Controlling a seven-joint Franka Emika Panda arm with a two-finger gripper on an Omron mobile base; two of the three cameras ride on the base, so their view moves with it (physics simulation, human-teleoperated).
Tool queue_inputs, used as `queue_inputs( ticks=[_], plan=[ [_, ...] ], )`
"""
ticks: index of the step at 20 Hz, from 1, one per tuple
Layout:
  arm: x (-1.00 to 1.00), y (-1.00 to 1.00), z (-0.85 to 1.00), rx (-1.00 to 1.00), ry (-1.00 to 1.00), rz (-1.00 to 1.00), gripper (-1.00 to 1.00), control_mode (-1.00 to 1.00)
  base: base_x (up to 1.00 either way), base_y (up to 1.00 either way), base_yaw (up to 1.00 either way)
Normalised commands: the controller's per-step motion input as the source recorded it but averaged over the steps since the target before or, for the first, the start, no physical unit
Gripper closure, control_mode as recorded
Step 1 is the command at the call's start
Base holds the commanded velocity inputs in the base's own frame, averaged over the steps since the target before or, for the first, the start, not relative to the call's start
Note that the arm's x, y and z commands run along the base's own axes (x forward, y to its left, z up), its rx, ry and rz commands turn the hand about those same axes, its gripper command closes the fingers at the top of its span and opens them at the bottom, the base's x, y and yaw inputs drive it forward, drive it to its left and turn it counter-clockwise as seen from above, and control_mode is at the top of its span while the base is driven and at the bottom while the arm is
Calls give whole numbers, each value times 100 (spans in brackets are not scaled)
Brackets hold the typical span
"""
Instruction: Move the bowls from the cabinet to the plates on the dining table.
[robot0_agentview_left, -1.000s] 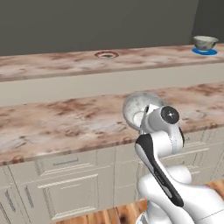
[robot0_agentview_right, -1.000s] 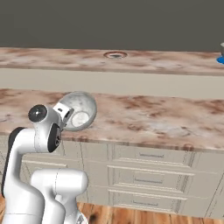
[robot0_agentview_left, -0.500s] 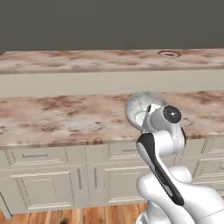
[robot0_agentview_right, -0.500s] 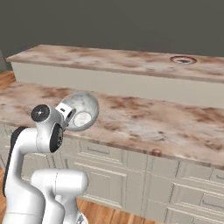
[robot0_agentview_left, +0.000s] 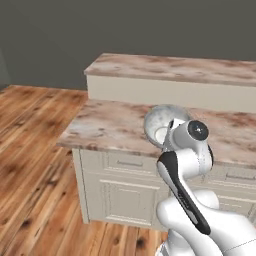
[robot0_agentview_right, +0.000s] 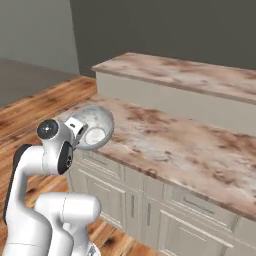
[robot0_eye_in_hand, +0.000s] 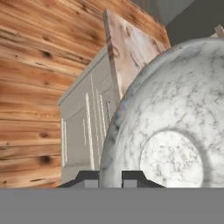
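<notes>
While the gripper (robot0_eye_in_hand: 110, 177) pinches 1 bowl (robot0_agentview_left: 164, 123) by its rim, carried tilted just short of the near island (robot0_agentview_left: 115, 125) in front of the raised dining table (robot0_agentview_left: 175, 67), you should drive smoothly, keeping the pinch steady.

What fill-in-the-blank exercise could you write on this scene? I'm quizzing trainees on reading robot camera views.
1. The claw is shut on the rim of a mottled grey-white ____.
2. The bowl is carried tipped on its ____, not level.
3. The floor beside the island is made of ____.
4. The long dining table behind the island stands ____ than the island's top.

Missing words: bowl; side; wood; higher
</notes>
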Motion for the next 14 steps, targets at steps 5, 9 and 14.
queue_inputs(
  ticks=[5,9,14],
  plan=[
    [0,0,0,0,0,0,100,100,32,88,40],
    [0,0,0,0,0,0,100,100,88,69,25],
    [0,0,0,0,0,0,100,100,100,76,21]
  ],
)
